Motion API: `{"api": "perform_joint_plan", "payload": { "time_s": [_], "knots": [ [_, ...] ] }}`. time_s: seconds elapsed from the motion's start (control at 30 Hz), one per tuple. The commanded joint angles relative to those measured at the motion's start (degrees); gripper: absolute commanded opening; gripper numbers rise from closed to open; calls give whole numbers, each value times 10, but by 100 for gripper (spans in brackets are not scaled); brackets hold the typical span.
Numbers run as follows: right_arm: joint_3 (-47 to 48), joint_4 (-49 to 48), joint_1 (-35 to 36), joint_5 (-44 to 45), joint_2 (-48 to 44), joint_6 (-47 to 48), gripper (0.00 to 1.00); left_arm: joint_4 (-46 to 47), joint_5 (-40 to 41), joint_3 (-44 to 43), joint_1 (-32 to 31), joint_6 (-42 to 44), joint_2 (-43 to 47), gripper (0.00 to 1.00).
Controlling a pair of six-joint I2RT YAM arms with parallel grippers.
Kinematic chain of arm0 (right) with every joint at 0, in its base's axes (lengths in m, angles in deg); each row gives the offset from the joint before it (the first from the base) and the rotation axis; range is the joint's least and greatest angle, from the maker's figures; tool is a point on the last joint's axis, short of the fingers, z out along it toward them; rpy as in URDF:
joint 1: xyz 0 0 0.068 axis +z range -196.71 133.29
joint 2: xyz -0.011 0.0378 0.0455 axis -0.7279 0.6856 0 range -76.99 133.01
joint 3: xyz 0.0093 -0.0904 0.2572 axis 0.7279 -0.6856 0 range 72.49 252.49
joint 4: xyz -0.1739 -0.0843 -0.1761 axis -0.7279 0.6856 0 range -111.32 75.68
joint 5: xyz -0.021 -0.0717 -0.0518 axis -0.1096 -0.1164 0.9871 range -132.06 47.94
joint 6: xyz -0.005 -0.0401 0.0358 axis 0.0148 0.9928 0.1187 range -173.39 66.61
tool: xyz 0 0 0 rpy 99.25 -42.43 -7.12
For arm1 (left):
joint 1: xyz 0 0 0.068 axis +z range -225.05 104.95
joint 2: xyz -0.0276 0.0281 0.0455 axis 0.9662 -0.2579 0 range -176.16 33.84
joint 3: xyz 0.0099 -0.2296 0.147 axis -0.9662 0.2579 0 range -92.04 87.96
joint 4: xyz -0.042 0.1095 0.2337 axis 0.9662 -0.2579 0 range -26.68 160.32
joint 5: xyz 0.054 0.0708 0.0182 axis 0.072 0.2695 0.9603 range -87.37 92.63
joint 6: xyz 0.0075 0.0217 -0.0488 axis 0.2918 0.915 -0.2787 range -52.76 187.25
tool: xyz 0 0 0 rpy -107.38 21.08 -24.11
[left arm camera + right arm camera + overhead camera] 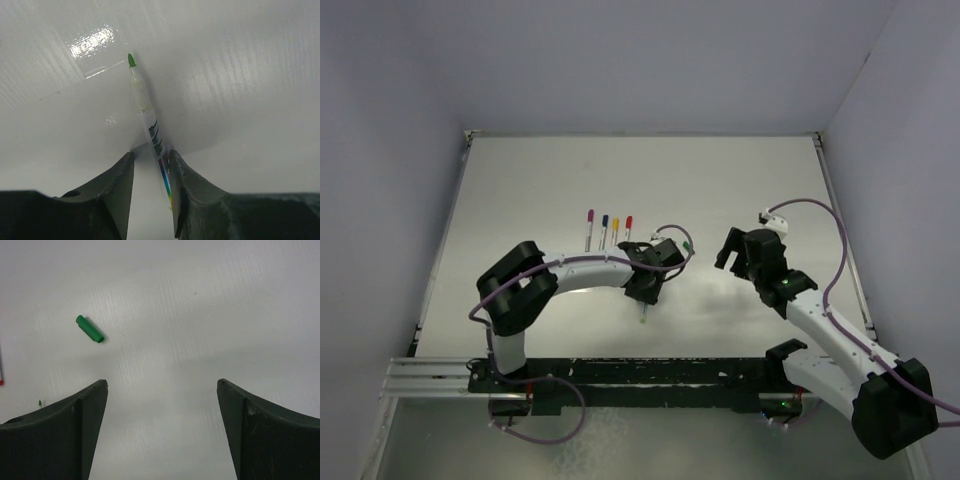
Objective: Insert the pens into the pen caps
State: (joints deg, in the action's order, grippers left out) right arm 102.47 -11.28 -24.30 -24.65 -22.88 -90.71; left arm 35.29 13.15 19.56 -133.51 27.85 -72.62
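A white pen with a green tip [142, 100] lies on the table, its tip pointing away from my left gripper [151, 157]. The jaws straddle its rear end, wider apart than the pen, which rests against the right finger [187, 190]. In the top view the pen's rear end shows just below that gripper [645, 288]. The green cap [90, 328] lies loose on the table, ahead and left of my open, empty right gripper [162, 385]. From above the cap [688, 246] sits between the two grippers, with the right gripper [728, 252] to its right.
Several pens with purple [590, 226], blue [604, 229], yellow [615, 229] and red [628, 228] ends lie side by side just behind the left arm. Grey walls close the table at the back and sides.
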Motion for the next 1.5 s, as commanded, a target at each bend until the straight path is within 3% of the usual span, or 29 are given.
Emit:
{"api": "perform_joint_plan", "payload": {
  "time_s": [0.0, 0.33, 0.67, 0.97, 1.2, 1.47],
  "knots": [
    [23, -1, -3, 17, 1, 1, 92, -9, -10, 16, 3, 9, -53, 36],
    [31, -4, -4, 12, 10, -2, 92, -14, -28, 54, -11, 0, -91, 0],
    [47, 0, -5, 5, 42, -1, 98, 5, -34, 67, -12, 29, -63, 0],
    [82, -15, -5, -29, 103, 35, 91, -15, -12, 64, -12, 33, 77, 0],
    [116, -46, -5, -48, 154, 77, 80, 8, -11, 101, -12, 24, 178, 0],
    [188, -46, -5, -117, 247, 148, 79, 71, -41, 136, -12, 38, 238, 0]
  ]
}}
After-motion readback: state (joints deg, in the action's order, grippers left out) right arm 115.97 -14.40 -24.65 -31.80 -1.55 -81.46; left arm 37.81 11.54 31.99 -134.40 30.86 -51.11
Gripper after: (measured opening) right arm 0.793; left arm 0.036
